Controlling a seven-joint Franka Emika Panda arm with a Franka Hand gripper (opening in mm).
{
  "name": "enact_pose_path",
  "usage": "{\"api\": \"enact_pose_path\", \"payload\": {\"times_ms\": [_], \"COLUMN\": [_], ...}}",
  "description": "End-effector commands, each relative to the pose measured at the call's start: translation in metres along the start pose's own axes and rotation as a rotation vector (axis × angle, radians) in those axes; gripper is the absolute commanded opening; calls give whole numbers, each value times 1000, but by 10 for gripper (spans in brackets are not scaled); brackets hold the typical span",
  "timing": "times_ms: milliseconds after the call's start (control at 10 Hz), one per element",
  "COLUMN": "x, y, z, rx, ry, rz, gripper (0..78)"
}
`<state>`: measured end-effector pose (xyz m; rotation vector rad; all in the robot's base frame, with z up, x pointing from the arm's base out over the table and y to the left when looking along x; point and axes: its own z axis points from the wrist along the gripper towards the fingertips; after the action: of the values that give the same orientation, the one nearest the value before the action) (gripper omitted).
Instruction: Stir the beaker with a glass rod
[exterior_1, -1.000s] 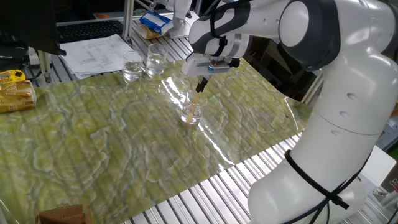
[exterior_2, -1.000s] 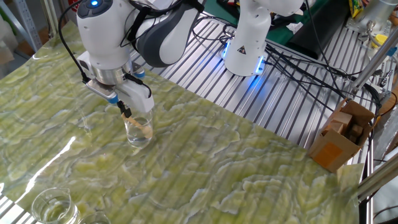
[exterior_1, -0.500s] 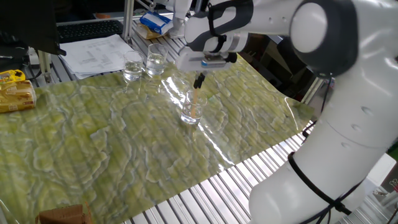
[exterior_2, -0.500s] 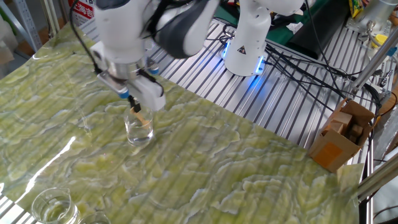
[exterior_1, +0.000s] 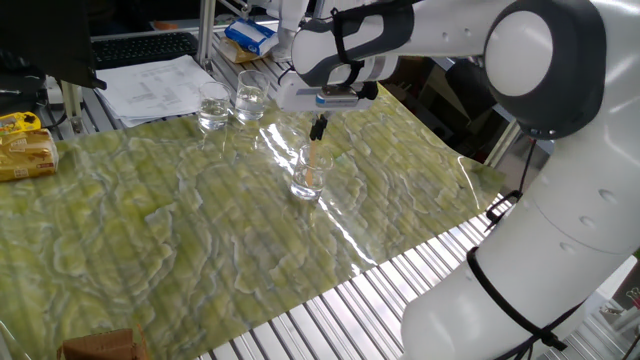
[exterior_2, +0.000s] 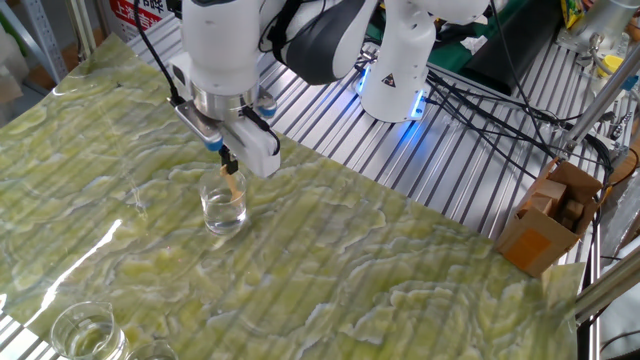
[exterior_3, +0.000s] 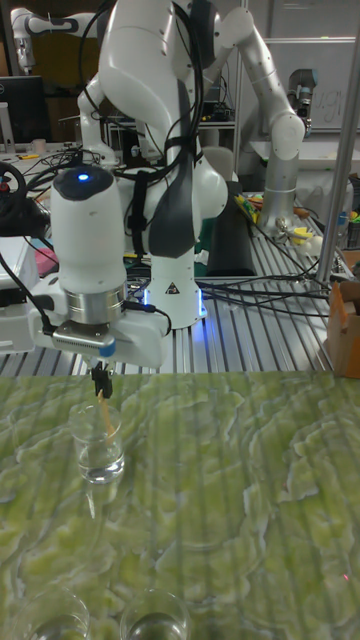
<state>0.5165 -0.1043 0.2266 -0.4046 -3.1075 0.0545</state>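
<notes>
The beaker (exterior_1: 308, 176) is a small clear glass standing upright on the green marbled mat, also seen in the other fixed view (exterior_2: 224, 206) and the tall view (exterior_3: 98, 446). The glass rod (exterior_1: 313, 164) is a thin tan stick whose lower end dips into the beaker; it stands nearly upright (exterior_2: 232, 184) (exterior_3: 104, 412). My gripper (exterior_1: 318, 128) hangs just above the beaker's rim, shut on the rod's top end (exterior_2: 228, 160) (exterior_3: 100, 380).
Two more clear beakers (exterior_1: 213, 105) (exterior_1: 250, 97) stand at the mat's far edge, near papers (exterior_1: 160, 85). A yellow box (exterior_1: 25, 150) lies at the left. A second robot base (exterior_2: 400, 70) and a cardboard box (exterior_2: 550, 215) sit beyond the mat.
The gripper has shifted sideways over the beaker with the rod, which went from slanted to nearly upright inside the glass. The beaker has stayed in place.
</notes>
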Motion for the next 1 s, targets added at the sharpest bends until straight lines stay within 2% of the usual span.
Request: {"api": "enact_pose_path", "payload": {"times_ms": [100, 400, 600, 1000], "x": [-1, -2, -3, -19], "y": [0, 0, 0, -9], "z": [4, 7, 8, 14], "rx": [-16, -28, -39, -44], "ry": [-47, -69, -105, -129], "rz": [22, 30, 48, 33], "gripper": [11, 11, 11, 11]}}
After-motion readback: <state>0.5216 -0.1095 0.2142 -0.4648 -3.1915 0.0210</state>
